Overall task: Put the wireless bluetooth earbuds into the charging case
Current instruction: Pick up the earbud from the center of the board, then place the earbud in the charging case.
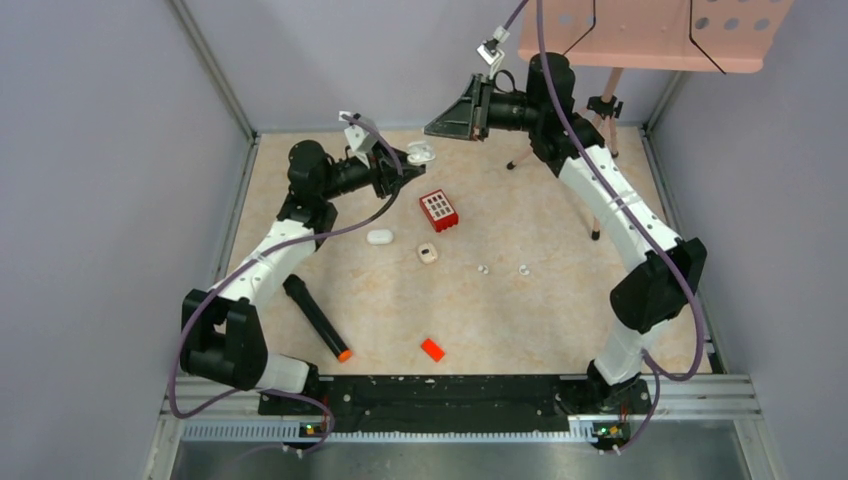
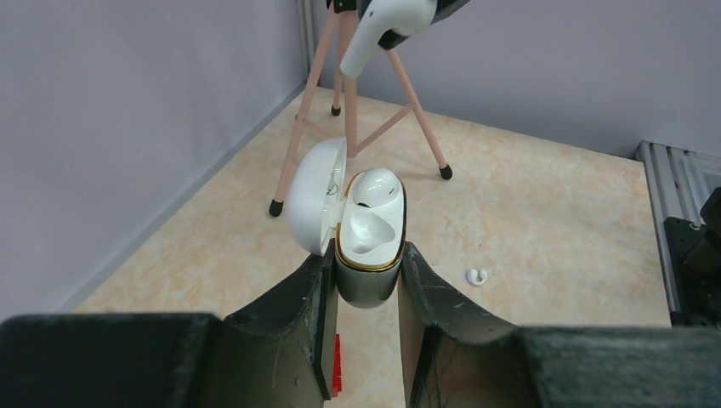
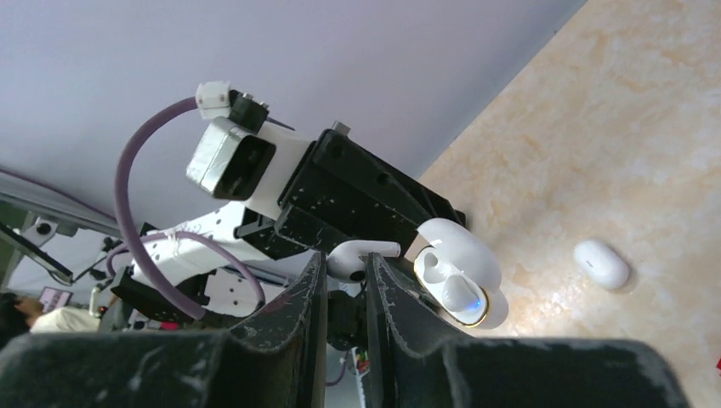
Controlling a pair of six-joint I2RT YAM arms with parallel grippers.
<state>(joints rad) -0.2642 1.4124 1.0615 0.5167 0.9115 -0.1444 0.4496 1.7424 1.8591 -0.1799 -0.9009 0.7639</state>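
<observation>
1. Left claw [image 1: 405,160] clenched on open case [image 2: 367,255], held off worktop [image 1: 560,300]; one earbud [image 2: 374,187] seated inside.
2. Right claw [image 3: 346,270] grasping second earbud [image 3: 364,252], near case, not touching.
3. Two tiny white bits [image 1: 483,269] on worktop, right of centre.

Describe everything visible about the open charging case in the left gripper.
The charging case is glossy white plastic with a gold rim around its opening. Its hinged lid stands open to one side. One earbud sits in the far well; the near well is empty. It is held above the table, its lower body pinched between the fingers of the left gripper. Nothing else touches it.
</observation>
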